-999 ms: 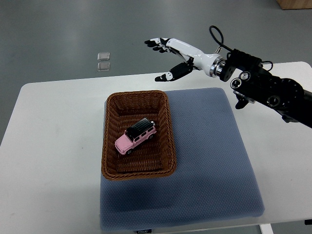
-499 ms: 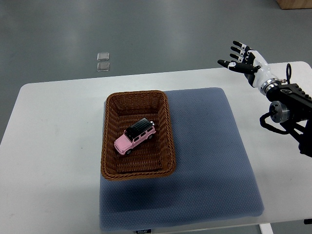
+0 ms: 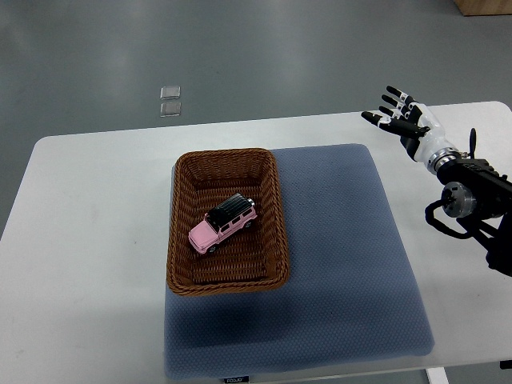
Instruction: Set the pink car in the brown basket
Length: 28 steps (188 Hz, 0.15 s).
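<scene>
The pink car [image 3: 222, 223] with a black roof lies inside the brown wicker basket [image 3: 276, 208], on its woven floor, pointing diagonally. The basket stands on the left part of a blue-grey mat [image 3: 336, 264]. My right hand [image 3: 398, 115] is at the table's far right, well away from the basket, with its fingers spread and holding nothing. Its black forearm [image 3: 472, 200] comes in from the right edge. The left arm does not show.
The mat lies on a white table [image 3: 88, 240]. Two small clear squares [image 3: 170, 101] lie on the grey floor beyond the table's far edge.
My right hand has drawn back from above the basket's far side to the table's right edge, then shifted slightly. The car and basket have not moved.
</scene>
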Tool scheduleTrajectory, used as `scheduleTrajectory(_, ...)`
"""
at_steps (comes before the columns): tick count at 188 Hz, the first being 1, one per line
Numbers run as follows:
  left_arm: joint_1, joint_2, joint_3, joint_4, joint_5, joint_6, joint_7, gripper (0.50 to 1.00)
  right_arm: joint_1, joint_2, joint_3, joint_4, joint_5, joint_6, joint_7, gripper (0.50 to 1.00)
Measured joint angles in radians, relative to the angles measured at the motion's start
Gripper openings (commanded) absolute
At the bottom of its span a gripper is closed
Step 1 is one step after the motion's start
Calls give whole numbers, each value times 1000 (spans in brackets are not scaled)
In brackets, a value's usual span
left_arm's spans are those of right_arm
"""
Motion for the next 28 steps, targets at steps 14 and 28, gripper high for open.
scheduleTrajectory(14, 0, 0, 0, 0, 0, 0, 0, 1000, 1, 1, 0, 0, 0, 10, 0, 913)
scheduleTrajectory(28, 0, 0, 0, 0, 0, 0, 0, 1000, 6, 2, 0, 1, -1, 19, 0, 913)
